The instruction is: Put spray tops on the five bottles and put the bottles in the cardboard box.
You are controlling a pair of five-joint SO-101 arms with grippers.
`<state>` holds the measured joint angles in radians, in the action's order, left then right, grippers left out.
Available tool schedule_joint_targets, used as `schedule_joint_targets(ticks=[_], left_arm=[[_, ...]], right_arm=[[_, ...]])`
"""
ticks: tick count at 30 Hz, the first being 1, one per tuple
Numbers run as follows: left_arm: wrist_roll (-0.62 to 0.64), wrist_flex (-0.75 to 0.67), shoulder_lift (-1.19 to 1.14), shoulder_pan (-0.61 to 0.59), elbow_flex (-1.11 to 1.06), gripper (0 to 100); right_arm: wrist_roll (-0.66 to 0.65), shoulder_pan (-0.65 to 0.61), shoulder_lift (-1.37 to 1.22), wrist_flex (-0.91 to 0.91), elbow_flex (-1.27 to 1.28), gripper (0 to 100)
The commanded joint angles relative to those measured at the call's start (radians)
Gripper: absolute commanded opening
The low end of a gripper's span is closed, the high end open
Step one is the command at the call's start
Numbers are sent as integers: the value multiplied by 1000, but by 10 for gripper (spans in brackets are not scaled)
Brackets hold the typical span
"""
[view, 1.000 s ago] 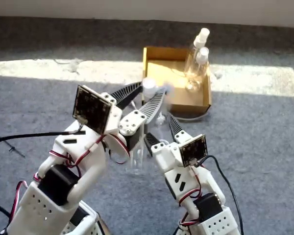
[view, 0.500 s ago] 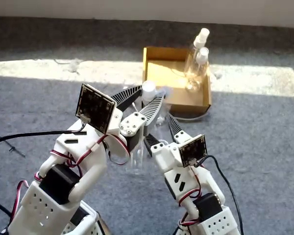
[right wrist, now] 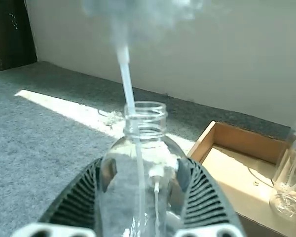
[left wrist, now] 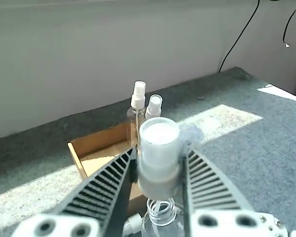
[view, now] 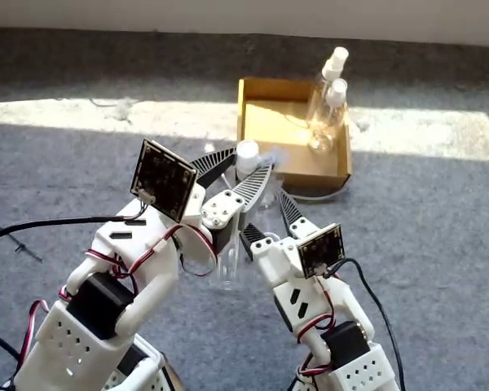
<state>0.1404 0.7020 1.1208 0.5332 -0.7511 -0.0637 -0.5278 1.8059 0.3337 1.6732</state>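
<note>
Spray top (left wrist: 159,148) sits clamped in my left gripper (view: 247,163) mid-frame, its tube (right wrist: 128,94) inside the bottle (right wrist: 144,121) my right gripper (right wrist: 144,167) grips.

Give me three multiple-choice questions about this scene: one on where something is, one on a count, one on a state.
1. Where is the spray top?
A. in the left gripper, above the clear bottle
B. lying on the carpet
C. on a shelf

2. How many capped bottles stand in the cardboard box?
A. none
B. two
C. five

3. The clear bottle in the right gripper is:
A. capped
B. upright, neck open, tube inside
C. lying down

Answers:
1 A, the fingers close on it.
2 B, both stand at the far corner.
3 B, the tube runs through its bare neck.
</note>
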Motion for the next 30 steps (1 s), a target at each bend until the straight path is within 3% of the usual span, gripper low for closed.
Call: schedule_joint_targets(ticks=[1, 5, 12, 19, 30], left_arm=[[-5, 5, 15, 7, 7, 158], [-28, 37, 15, 7, 10, 229], [-61, 37, 16, 5, 61, 216], [-61, 32, -21, -193, 97, 216], [-61, 37, -183, -199, 113, 216]], right_arm=[[6, -2, 7, -5, 105, 4], [6, -2, 7, -5, 105, 4], [6, -2, 7, -5, 105, 4], [6, -5, 7, -5, 105, 4], [6, -2, 7, -5, 105, 4]])
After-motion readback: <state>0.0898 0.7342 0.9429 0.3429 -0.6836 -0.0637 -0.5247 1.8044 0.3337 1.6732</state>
